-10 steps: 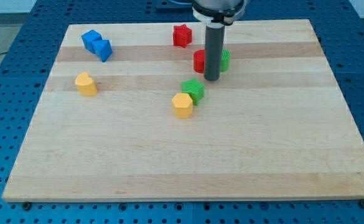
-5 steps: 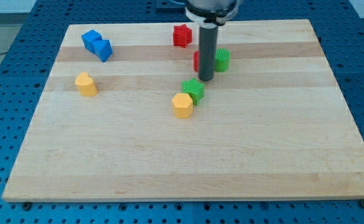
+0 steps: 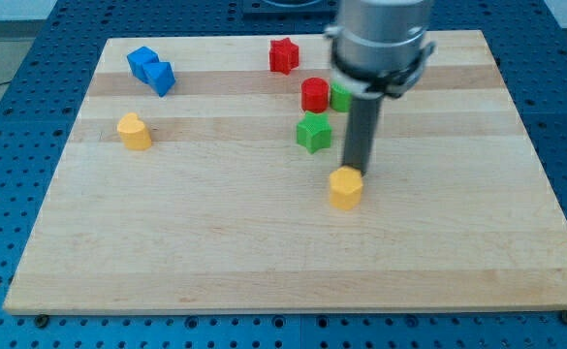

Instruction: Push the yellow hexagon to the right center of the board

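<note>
The yellow hexagon (image 3: 345,188) lies just right of the board's middle. My tip (image 3: 357,174) stands right at its upper right edge, touching or nearly touching it. The dark rod rises from there toward the view's top and hides part of the green block (image 3: 340,96) behind it. The green star (image 3: 313,132) sits above and left of the hexagon, apart from it.
A red cylinder (image 3: 315,95) sits next to the partly hidden green block. A red star (image 3: 284,55) is near the top edge. Two blue blocks (image 3: 150,70) lie at the top left. Another yellow block (image 3: 134,131) sits at the left. The wooden board (image 3: 264,262) fills the view.
The yellow hexagon has moved right and slightly down. The green star has shifted a little up and right. My tip has swung from above the star to the hexagon's upper right.
</note>
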`<state>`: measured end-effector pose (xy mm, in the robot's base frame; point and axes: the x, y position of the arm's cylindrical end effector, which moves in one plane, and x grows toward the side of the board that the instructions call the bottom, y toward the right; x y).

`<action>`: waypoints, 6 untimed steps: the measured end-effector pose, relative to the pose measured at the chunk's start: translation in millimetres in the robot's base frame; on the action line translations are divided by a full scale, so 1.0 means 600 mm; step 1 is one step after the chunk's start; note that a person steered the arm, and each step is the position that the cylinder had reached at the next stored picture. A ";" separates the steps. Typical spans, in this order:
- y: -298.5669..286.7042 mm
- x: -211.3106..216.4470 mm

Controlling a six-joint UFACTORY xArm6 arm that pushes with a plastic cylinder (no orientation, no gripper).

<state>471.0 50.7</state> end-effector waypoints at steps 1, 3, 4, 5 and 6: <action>-0.096 0.041; -0.030 0.100; 0.112 0.048; 0.132 0.054; 0.065 0.134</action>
<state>551.6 89.7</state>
